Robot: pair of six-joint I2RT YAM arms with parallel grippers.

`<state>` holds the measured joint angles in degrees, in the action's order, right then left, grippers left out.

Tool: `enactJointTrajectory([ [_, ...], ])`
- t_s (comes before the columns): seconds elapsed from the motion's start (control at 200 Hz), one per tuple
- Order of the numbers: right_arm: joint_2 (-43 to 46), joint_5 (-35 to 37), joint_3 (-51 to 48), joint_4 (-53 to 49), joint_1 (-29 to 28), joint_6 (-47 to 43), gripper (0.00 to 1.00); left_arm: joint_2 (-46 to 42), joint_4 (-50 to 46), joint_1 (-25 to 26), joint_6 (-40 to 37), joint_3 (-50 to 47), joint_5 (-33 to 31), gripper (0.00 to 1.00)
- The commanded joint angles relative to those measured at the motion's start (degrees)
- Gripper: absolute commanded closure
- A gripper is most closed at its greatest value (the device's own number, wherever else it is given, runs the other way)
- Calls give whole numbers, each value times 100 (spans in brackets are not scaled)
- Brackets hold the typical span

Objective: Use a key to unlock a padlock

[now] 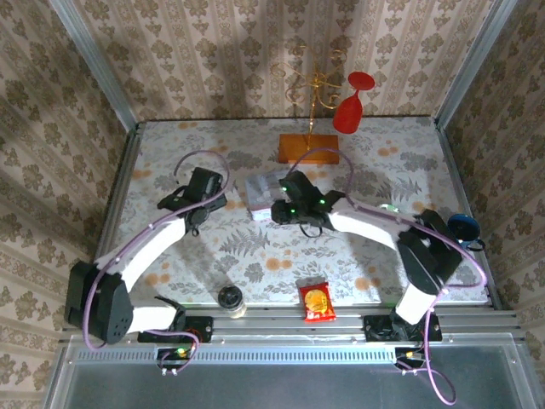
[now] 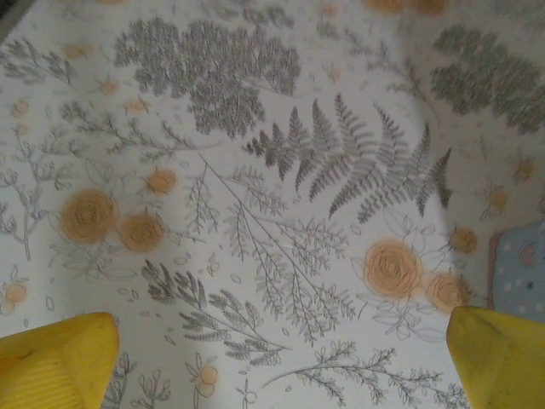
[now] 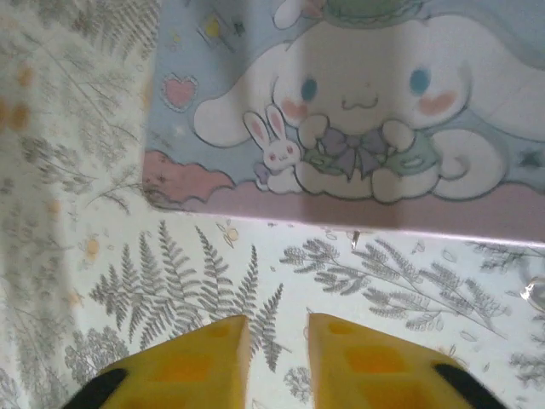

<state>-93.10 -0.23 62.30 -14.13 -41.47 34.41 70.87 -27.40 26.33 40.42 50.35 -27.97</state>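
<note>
The dark padlock and the key are mostly hidden or out of view, but a shiny metal part of one shows at the right edge of the right wrist view. A pale tin with a cartoon-dog lid (image 1: 264, 194) (image 3: 358, 111) lies mid-table, and its corner shows at the right edge of the left wrist view (image 2: 521, 274). My right gripper (image 1: 285, 210) (image 3: 277, 331) hovers just in front of the tin's pink edge, its yellow fingers (image 3: 200, 362) a small gap apart with only tablecloth between them. A tiny metallic sliver (image 3: 355, 241) lies against the tin's edge. My left gripper (image 1: 197, 213) (image 2: 281, 366) hangs over bare floral cloth left of the tin, its fingers (image 2: 55, 358) spread wide and holding nothing.
A gold wire rack on an orange wooden base (image 1: 308, 146) carries a red wine glass (image 1: 353, 102) at the back. A small jar (image 1: 232, 300) and a red snack packet (image 1: 317, 302) sit by the near edge. A blue round object (image 1: 465, 226) lies at the right.
</note>
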Motion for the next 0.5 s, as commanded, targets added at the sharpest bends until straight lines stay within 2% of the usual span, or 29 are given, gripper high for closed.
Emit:
enactJointTrajectory([
  [0.0,1536,1061,-821,-689,264,-37,69,-1116,101,-366,-657,-573,-679,0],
  [0.14,2979,1403,-1772,-746,1121,-177,55,-2181,1358,-705,-1427,-1611,-829,0],
  [0.235,3787,1408,-2240,-630,1840,-441,40,-2781,2519,-848,-2117,-2391,-789,0],
  [0.34,4142,1459,-2429,-478,2308,-780,21,-3103,3231,-1016,-2733,-2858,-770,0],
  [0.41,4177,1709,-2498,-309,2477,-974,2,-3112,3528,-1170,-3080,-3022,-719,0],
  [0.495,4116,1926,-2596,77,2682,-1222,0,-2985,4158,-1470,-3420,-3238,-388,0],
])
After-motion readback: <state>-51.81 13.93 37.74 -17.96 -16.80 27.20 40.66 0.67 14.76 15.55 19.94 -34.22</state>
